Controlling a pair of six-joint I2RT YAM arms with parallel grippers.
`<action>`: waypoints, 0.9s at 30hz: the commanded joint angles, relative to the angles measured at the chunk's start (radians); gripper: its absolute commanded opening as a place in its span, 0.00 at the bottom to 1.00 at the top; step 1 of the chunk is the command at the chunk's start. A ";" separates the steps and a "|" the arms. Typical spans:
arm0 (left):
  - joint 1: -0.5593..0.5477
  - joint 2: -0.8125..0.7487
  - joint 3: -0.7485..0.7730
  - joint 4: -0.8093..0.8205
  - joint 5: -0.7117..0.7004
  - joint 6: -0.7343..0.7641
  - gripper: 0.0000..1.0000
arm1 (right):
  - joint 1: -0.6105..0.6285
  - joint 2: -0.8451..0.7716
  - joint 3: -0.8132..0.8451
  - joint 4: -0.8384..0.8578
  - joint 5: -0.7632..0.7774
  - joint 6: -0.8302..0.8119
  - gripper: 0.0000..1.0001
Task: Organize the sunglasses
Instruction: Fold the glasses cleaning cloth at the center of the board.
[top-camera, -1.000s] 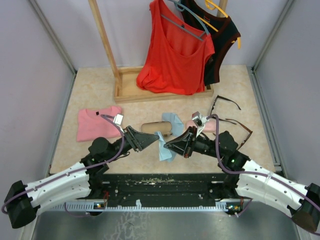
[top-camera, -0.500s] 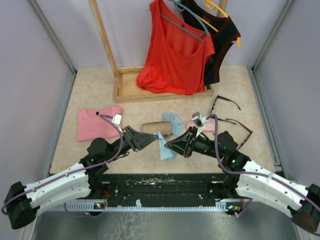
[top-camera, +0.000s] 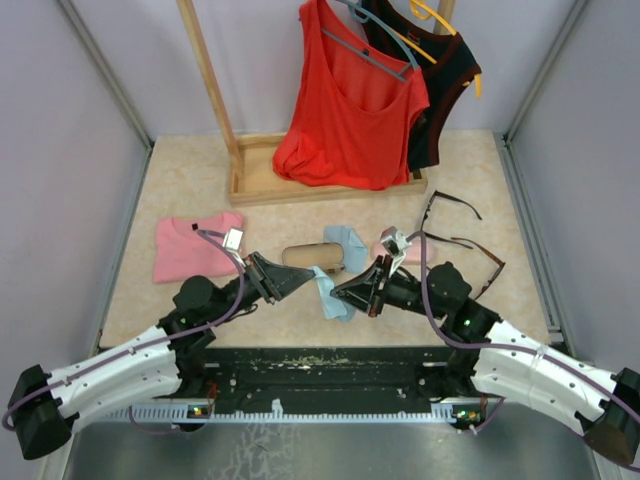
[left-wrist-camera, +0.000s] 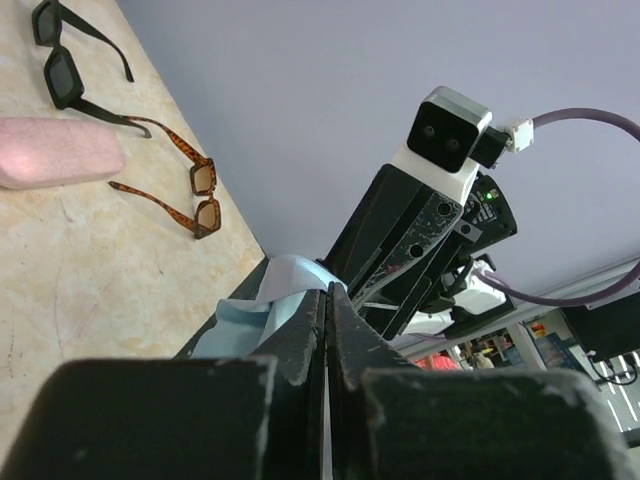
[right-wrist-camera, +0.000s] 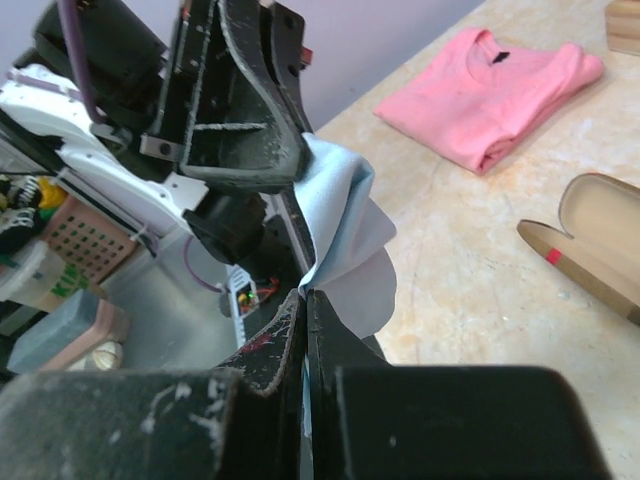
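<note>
**Both claws pinch one cloth; the sunglasses lie untouched beyond.**

At lower centre of the overhead view, the left gripper (left-wrist-camera: 327, 300) and the right gripper (right-wrist-camera: 303, 295) are each pressed together on the light-blue cleaning cloth (right-wrist-camera: 345, 225), tip close to tip. Risk: an uneven pull may slip the thin fabric from one pinch, and the closely set fingers may collide. Beyond lie the open brown spectacle case (top-camera: 305, 256) at centre and the oblong pink case (left-wrist-camera: 55, 150) to its right. The slim reddish-brown sunglasses (left-wrist-camera: 202, 178) and the thick black-framed sunglasses (left-wrist-camera: 66, 78) lie at the upper left of the left wrist view; a sweeping right arm could knock either. The beige marbled tabletop (top-camera: 185, 190) carries a folded pink T-shirt (top-camera: 195, 248) at left. At top stands a wooden garment rack (top-camera: 262, 188) with a red top (top-camera: 350, 110) and a black top (top-camera: 445, 90), between pale grey walls (top-camera: 60, 150).
</note>
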 joint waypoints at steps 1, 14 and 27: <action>0.005 -0.020 0.024 -0.039 -0.022 0.017 0.00 | -0.002 -0.017 0.050 -0.066 0.030 -0.080 0.00; 0.006 0.005 -0.027 -0.281 -0.031 0.017 0.00 | -0.002 0.066 0.049 -0.202 0.056 -0.221 0.00; 0.005 0.017 -0.258 -0.229 -0.133 -0.063 0.00 | -0.003 0.405 -0.012 -0.031 -0.002 -0.228 0.02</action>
